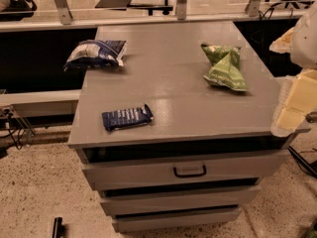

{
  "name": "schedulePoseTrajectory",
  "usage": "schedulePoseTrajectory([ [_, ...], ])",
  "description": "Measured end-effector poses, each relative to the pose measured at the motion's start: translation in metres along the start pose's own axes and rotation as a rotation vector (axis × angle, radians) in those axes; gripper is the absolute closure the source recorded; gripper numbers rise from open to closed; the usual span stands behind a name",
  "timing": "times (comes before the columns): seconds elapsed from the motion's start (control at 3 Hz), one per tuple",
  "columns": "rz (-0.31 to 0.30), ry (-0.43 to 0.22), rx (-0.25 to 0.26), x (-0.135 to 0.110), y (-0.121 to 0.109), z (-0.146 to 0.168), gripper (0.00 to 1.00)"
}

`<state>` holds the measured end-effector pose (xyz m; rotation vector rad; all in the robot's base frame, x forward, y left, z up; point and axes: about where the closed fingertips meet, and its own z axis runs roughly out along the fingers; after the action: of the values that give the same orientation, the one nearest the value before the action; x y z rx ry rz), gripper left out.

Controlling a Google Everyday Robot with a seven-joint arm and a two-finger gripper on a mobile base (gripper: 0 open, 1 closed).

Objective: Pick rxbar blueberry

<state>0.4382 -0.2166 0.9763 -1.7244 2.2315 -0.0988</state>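
Rxbar blueberry [127, 117] lies flat near the surface's [173, 78] front-left edge, well apart from the gripper [295, 103] at the right edge; jaws' opening cannot be told; bare room between

There is just one camera. It sits up high and looks down at a slant on the grey drawer cabinet [173, 78]. It faces the cabinet's front, the side with the drawer handle [189, 171]. It is quite near, so the cabinet fills most of the view, with its whole top and its drawer fronts. In front of the cabinet is some speckled floor [34, 192]. Past the cabinet's right edge, a pale robot arm [297, 100] pokes in, very close to the camera. The gripper is in view, at that right side.
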Motion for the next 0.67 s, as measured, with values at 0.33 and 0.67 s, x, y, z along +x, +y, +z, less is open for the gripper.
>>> schedulePoseTrajectory([
  [0.33,0.002,-0.008,-0.001,-0.002,-0.002,0.002,0.00],
  [0.67,-0.038,-0.025,-0.018,-0.026,-0.009,0.015,0.00],
])
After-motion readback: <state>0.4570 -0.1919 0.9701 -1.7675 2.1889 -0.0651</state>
